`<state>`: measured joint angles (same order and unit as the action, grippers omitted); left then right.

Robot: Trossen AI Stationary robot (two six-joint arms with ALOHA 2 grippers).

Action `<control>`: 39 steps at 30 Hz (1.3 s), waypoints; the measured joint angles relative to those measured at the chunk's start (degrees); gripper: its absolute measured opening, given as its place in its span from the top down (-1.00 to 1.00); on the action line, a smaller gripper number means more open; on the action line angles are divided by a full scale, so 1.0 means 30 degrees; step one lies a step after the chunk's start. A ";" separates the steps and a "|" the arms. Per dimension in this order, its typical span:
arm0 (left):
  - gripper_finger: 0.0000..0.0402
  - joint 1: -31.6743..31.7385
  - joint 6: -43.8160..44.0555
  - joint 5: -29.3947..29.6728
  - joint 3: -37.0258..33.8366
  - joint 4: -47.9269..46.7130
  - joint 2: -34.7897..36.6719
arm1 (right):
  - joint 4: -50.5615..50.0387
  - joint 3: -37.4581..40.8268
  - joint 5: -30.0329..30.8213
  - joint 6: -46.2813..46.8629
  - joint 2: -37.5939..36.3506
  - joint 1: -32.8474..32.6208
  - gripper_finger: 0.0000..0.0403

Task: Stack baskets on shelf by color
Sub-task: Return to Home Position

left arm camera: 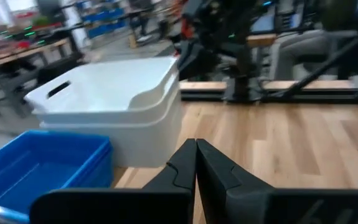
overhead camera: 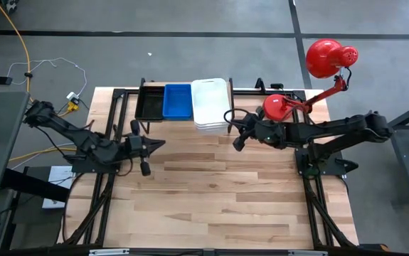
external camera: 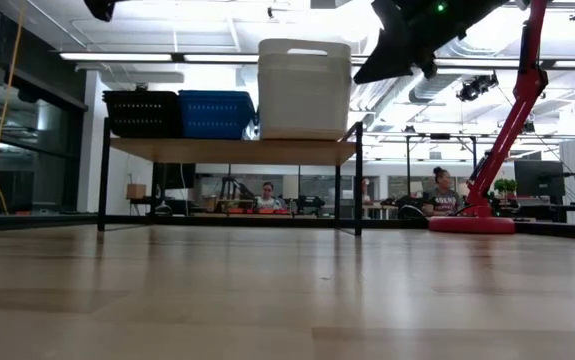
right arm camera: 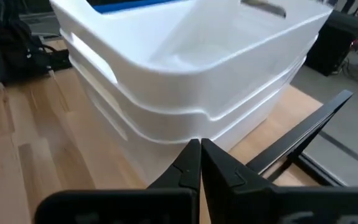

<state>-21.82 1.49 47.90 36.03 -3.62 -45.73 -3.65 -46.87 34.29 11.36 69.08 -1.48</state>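
Observation:
On the shelf (external camera: 232, 150) at the table's far edge stand three stacks of baskets in a row: black (overhead camera: 151, 102) on the left, blue (overhead camera: 178, 101) in the middle, white (overhead camera: 210, 104) on the right. The white stack (external camera: 304, 89) is the tallest. My left gripper (overhead camera: 160, 144) hovers shut over the table on the near side of the shelf, left of centre; its wrist view shows its shut fingertips (left arm camera: 195, 147) before the blue (left arm camera: 35, 165) and white baskets (left arm camera: 113, 102). My right gripper (right arm camera: 200, 147) is shut too, just off the white stack's (right arm camera: 185, 74) near right corner, holding nothing.
A red lamp (overhead camera: 330, 57) stands at the far right, its base (external camera: 471, 223) on the table just right of the shelf and behind my right arm. Bare wooden tabletop (overhead camera: 218, 199) spreads over the whole near half. People sit in the room beyond the table.

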 joint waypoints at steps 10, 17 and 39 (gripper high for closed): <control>1.00 0.5045 -0.2223 -0.9455 0.0015 -0.1985 0.3171 | -0.0152 -0.0009 -0.1446 -0.1432 -0.1416 0.0000 1.00; 1.00 0.9401 -0.2167 -1.5584 -0.2614 -0.0771 0.4404 | -0.0536 -0.0022 -0.2008 -0.1357 -0.1713 0.0000 1.00; 1.00 0.8333 0.0637 -1.4243 -1.1832 0.2101 1.4000 | -0.6338 0.0368 -0.3508 0.1719 -0.7056 -0.1251 1.00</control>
<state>3.18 3.40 5.17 0.54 2.69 -3.72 -22.66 -45.77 23.77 16.52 47.91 -5.23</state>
